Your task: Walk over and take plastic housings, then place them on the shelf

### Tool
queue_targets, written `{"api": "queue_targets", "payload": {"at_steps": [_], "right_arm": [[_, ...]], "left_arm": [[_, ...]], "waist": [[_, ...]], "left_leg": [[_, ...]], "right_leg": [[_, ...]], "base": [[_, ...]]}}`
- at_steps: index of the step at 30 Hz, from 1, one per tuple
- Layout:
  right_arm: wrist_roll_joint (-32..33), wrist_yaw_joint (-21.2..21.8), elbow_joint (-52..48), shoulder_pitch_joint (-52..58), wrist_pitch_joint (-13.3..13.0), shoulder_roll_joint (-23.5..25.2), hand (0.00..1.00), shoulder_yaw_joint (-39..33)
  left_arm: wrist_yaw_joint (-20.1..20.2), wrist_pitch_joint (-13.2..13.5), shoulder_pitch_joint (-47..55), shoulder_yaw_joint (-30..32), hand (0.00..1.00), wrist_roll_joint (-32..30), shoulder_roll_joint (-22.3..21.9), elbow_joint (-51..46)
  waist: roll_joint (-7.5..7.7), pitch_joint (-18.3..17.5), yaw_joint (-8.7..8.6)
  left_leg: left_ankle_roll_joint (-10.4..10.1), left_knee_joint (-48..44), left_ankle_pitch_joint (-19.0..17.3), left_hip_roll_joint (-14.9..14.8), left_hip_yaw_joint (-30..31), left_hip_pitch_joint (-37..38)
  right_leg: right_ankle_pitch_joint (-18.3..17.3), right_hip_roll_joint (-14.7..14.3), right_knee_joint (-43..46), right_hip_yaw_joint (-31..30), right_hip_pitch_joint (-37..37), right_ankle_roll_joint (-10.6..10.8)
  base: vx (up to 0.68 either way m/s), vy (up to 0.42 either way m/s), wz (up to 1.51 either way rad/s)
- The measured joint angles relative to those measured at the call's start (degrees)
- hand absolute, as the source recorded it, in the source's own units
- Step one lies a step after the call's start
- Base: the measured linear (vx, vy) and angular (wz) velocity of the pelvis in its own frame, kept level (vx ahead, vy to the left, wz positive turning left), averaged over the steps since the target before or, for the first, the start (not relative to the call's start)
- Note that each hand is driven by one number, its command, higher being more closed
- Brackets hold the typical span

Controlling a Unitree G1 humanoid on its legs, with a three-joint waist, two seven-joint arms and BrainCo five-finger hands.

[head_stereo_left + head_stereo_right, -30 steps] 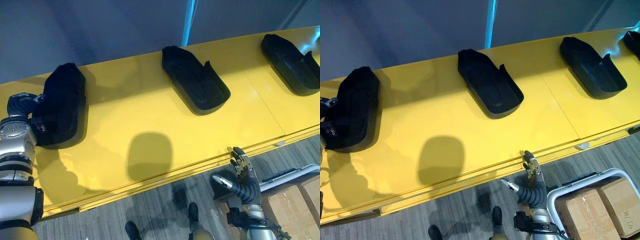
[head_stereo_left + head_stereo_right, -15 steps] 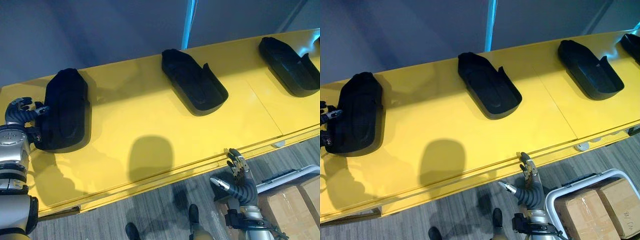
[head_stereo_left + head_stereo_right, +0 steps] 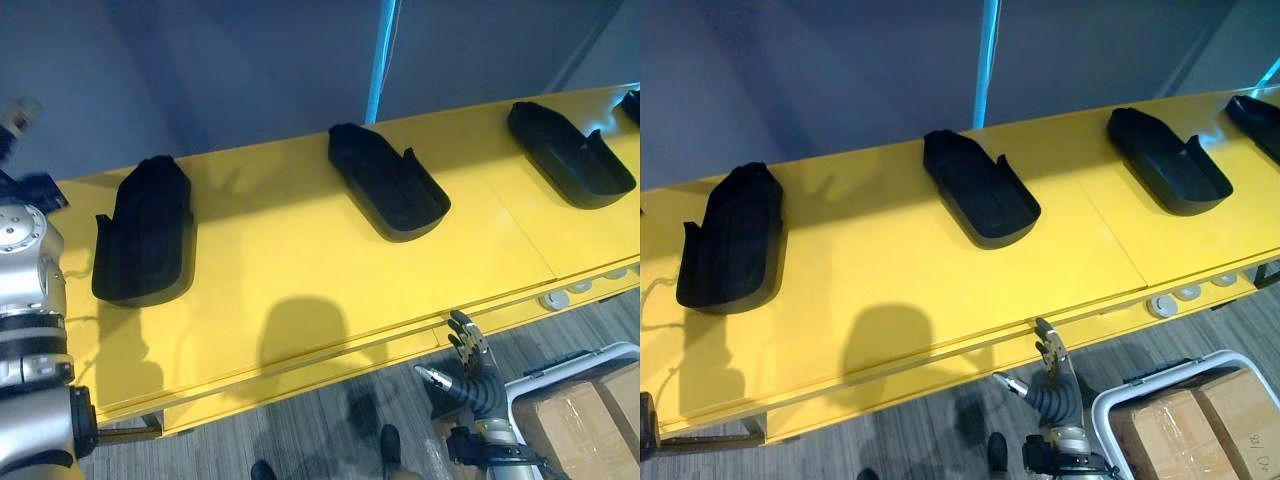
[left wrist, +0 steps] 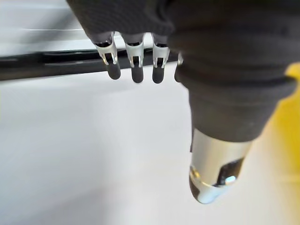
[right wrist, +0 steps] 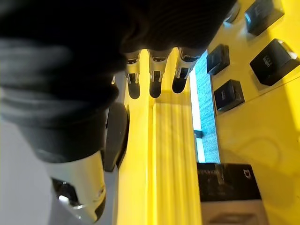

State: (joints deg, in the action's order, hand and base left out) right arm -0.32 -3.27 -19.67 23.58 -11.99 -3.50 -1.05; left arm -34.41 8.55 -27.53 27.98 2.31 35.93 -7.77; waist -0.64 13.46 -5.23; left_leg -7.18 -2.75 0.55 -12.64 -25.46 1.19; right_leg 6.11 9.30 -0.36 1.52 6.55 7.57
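Right hand is nearest, low in front of the shelf, fingers loosely spread, empty. Just right of it are cardboard boxes in a white-rimmed bin.

Past its fingertips is the shelf's stepped front lip, then a flat glossy yellow top.

Housings are matte black plastic: shoe-shaped shells with one rounded end and raised walls.
- Middle housing is beyond the right hand, well apart.
- Right housing is farther to its right.
- Left housing is near the left hand, not touching. That hand's fingers are straight and hold nothing.

Wide bare yellow gaps sit between the housings. Blue-grey wall runs along the back edge.
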Motion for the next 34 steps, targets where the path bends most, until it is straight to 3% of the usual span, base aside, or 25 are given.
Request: {"api": "queue_targets", "payload": {"at_steps": [1,2,3,4,5,6,8,10,11,12,13,14,16,17,19,20,21,22,23,24,25,27,31,33,34], "right_arm": [[0.0,0.0,0.2,-0.4,0.0,0.0,0.00,-1.2],[0.0,-0.2,0.2,-1.4,-0.1,0.0,0.00,-4.4],[0.0,-0.9,0.3,-3.1,-0.2,-0.3,0.00,-7.3],[0.0,-1.6,0.5,-4.3,-0.5,-0.6,0.00,-9.4],[0.0,-2.4,1.0,-4.8,-0.5,-0.6,0.00,-11.3],[0.0,-3.4,1.0,-4.3,-0.5,-0.2,0.00,-13.1],[0.0,-4.5,-0.1,-2.1,-0.4,0.8,0.00,-14.8],[-0.3,-5.1,-4.0,2.5,-0.4,2.4,0.00,-14.6],[-0.8,-5.1,-5.8,4.6,-0.3,3.6,0.00,-12.8],[-1.1,-5.3,-6.6,4.8,-0.3,3.9,0.00,-12.3],[-1.1,-5.8,-6.7,4.8,-0.3,4.0,0.00,-12.4],[-1.4,-6.7,-6.8,4.7,-0.2,3.9,0.00,-13.0],[-2.6,-7.2,-6.7,2.6,-0.1,3.9,0.00,-13.8],[-3.3,-7.3,-6.2,1.9,-0.1,4.0,0.00,-14.5],[-4.6,-7.3,-5.0,0.6,-0.1,4.0,0.00,-16.3],[-4.8,-7.4,-4.0,-0.6,-0.1,3.9,0.00,-17.5],[-4.9,-7.4,-3.3,-1.4,-0.1,3.9,0.00,-17.8],[-5.4,-7.3,-1.7,-3.0,0.0,3.8,0.00,-18.1],[-6.1,-7.3,-0.1,-4.9,0.1,3.1,0.00,-18.2],[-6.0,-7.3,1.3,-5.9,0.5,1.9,0.00,-18.2],[-6.0,-7.2,2.8,-7.0,0.8,1.0,0.00,-17.9],[-5.6,-6.9,5.0,-9.3,0.8,0.8,0.00,-15.6],[-1.7,-5.4,24.9,-14.8,1.1,-3.8,0.00,-13.4],[0.8,-4.7,43.8,-18.1,3.4,-5.3,0.00,-13.7],[1.2,-4.7,48.0,-18.8,4.1,-5.3,0.00,-14.1]], "left_arm": [[-0.6,1.0,4.1,1.1,0.00,-1.7,-3.9,-5.2],[-1.7,2.7,13.0,1.7,0.00,-4.2,-13.7,-15.1],[-1.7,4.5,22.5,-0.1,0.00,-5.9,-23.5,-23.2],[-1.7,6.0,28.7,-3.2,0.00,-6.5,-30.1,-27.4],[-1.4,6.9,33.6,-8.2,0.00,-6.9,-35.5,-29.7],[-0.6,7.3,36.6,-15.2,0.00,-6.9,-39.2,-29.9],[2.1,7.4,37.1,-26.1,0.00,-6.9,-38.4,-28.1],[5.7,7.5,36.4,-33.7,0.00,-7.3,-38.4,-25.1],[6.7,7.5,37.2,-35.2,0.00,-8.2,-38.1,-24.4],[7.8,7.4,37.8,-35.3,0.00,-8.1,-38.4,-23.7],[8.6,7.4,37.5,-34.9,0.00,-8.2,-38.4,-23.1],[9.3,7.3,37.3,-34.1,0.00,-8.2,-38.5,-21.7],[10.0,7.2,37.2,-32.5,0.00,-8.0,-38.6,-20.7],[10.3,7.2,37.2,-31.4,0.00,-7.9,-38.7,-19.7],[11.8,7.2,37.2,-29.2,0.00,-7.0,-38.8,-18.5],[12.3,7.1,37.4,-27.3,0.00,-6.0,-38.9,-17.6],[12.3,6.9,37.6,-26.4,0.00,-5.8,-39.0,-17.4],[12.4,6.8,37.9,-25.0,0.00,-5.8,-39.2,-17.3],[12.3,6.8,37.8,-24.7,0.00,-5.7,-39.0,-15.9],[12.9,6.0,38.1,-25.3,0.00,-5.8,-38.9,-14.8],[13.8,5.5,38.2,-25.4,0.00,-5.8,-39.0,-14.4],[14.9,6.2,37.5,-23.2,0.00,-5.6,-39.0,-13.3],[17.3,5.3,31.0,-21.8,0.00,0.6,-37.9,10.2],[19.8,2.4,27.3,-23.0,0.00,3.7,-36.8,28.6],[20.3,1.7,27.0,-23.0,0.00,4.0,-36.6,32.2]], "waist": [[0.00,0.0,0.35],[-0.23,-0.2,1.36],[-0.62,-0.9,2.68],[-1.97,-1.9,3.59],[-2.78,-3.7,3.50],[-2.64,-5.0,2.34],[-2.20,-5.2,-0.35],[-1.36,-5.1,-0.71],[0.36,-5.1,0.08],[-0.10,-5.4,0.82],[0.27,-5.2,0.79],[0.93,-5.8,1.36],[0.59,-5.3,1.98],[0.43,-5.3,1.72],[0.63,-5.5,1.31],[0.96,-5.8,1.29],[1.27,-6.0,1.31],[2.51,-6.9,1.42],[2.26,-7.0,1.56],[0.47,-7.3,1.54],[-1.21,-8.0,2.10],[-1.82,-8.9,3.80],[-1.88,-9.1,3.36],[-1.93,-9.0,3.28],[-1.95,-9.0,3.28]], "left_leg": [[1.6,-3.4,-1.9,-0.4,2.5,-0.2],[4.9,-12.3,-6.6,-0.8,12.3,-1.9],[2.6,-20.0,-11.1,0.8,25.3,-2.2],[-0.6,-23.7,-13.8,1.5,33.6,-1.9],[-3.2,-25.5,-16.5,2.5,40.1,-1.2],[-3.2,-25.5,-19.3,4.0,44.2,0.2],[-2.3,-24.7,-24.1,4.9,43.6,1.1],[1.8,-23.5,-28.4,6.4,37.0,2.5],[3.4,-24.4,-28.4,8.1,31.0,2.7],[5.3,-24.3,-27.5,7.3,24.7,1.5],[5.8,-23.6,-26.5,7.2,21.9,1.3],[6.1,-21.2,-24.2,7.2,15.9,1.4],[6.3,-17.3,-20.7,6.2,8.5,2.7],[6.1,-15.3,-18.9,5.5,4.9,3.6],[5.2,-14.5,-17.6,4.3,0.6,4.3],[4.3,-14.5,-17.1,3.7,-2.1,4.9],[4.1,-14.5,-17.0,3.6,-3.5,5.2],[3.3,-15.2,-17.4,3.7,-5.2,4.8],[2.0,-15.3,-17.6,3.8,-5.3,4.0],[1.8,-14.1,-17.5,3.4,-3.8,3.9],[2.3,-11.7,-17.0,3.0,-2.4,4.0],[3.8,-8.8,-14.7,1.3,-0.3,4.0],[2.3,-8.6,-11.3,0.6,2.3,2.8],[1.0,-6.4,-9.5,1.2,4.7,3.4],[0.9,-6.0,-9.3,1.2,5.4,3.5]], "right_leg": [[0.0,-0.1,0.5,-1.4,-0.3,0.0],[-0.1,-0.7,2.5,-5.4,-0.2,-0.1],[-1.8,-2.1,5.0,-10.6,0.9,0.4],[-2.8,-4.3,7.3,-13.8,2.4,1.0],[-3.8,-6.3,9.7,-16.8,4.4,1.5],[-4.3,-7.1,11.7,-19.7,6.1,2.2],[-3.3,-7.0,12.2,-22.2,7.9,4.2],[0.7,-6.3,9.6,-27.0,8.7,6.0],[8.0,-6.0,6.2,-28.4,10.1,3.5],[19.4,-6.3,-2.1,-24.6,10.5,-3.4],[19.4,-6.2,-0.7,-18.1,11.3,-5.1],[9.5,-5.6,8.6,-4.3,13.4,-6.6],[1.5,-5.0,20.3,3.4,15.4,-8.2],[-5.8,-4.3,27.4,4.0,15.0,-8.2],[-13.0,-2.0,35.6,4.6,12.9,-7.2],[-16.5,0.9,39.1,5.8,10.8,-6.5],[-18.1,2.5,39.8,6.0,9.3,-5.8],[-21.4,4.5,36.6,5.7,6.5,-2.7],[-23.3,2.4,29.1,5.3,4.8,-2.8],[-21.7,0.3,26.3,5.1,4.2,-2.3],[-18.6,-2.6,20.7,4.1,2.7,-3.9],[-12.6,-8.5,11.8,1.8,0.4,-7.4],[-10.2,-9.9,7.8,2.8,-1.0,-8.3],[-9.1,-9.4,4.6,5.5,-3.5,-8.1],[-8.9,-9.3,3.9,6.0,-4.1,-8.0]], "base": [[0.08,0.003,-1.08],[0.00,0.047,-1.70],[-0.07,0.129,-2.23],[-0.12,0.189,-2.25],[-0.16,0.275,-1.83],[-0.11,0.196,-1.18],[-0.24,0.341,-0.82],[-0.33,0.410,-1.38],[-0.39,0.380,-2.38],[-0.39,0.343,-2.52],[-0.41,0.272,-2.42],[-0.33,0.185,-1.85],[-0.37,0.139,-2.16],[-0.31,0.020,-1.81],[-0.21,-0.126,-1.39],[-0.16,-0.180,-1.29],[-0.11,-0.241,-1.22],[-0.07,-0.383,-1.10],[-0.05,-0.388,-1.00],[-0.03,-0.295,-0.83],[-0.01,-0.140,-0.94],[0.01,-0.167,-1.02],[0.05,-0.141,0.02],[0.03,-0.029,0.60],[0.02,-0.005,0.36]]}}
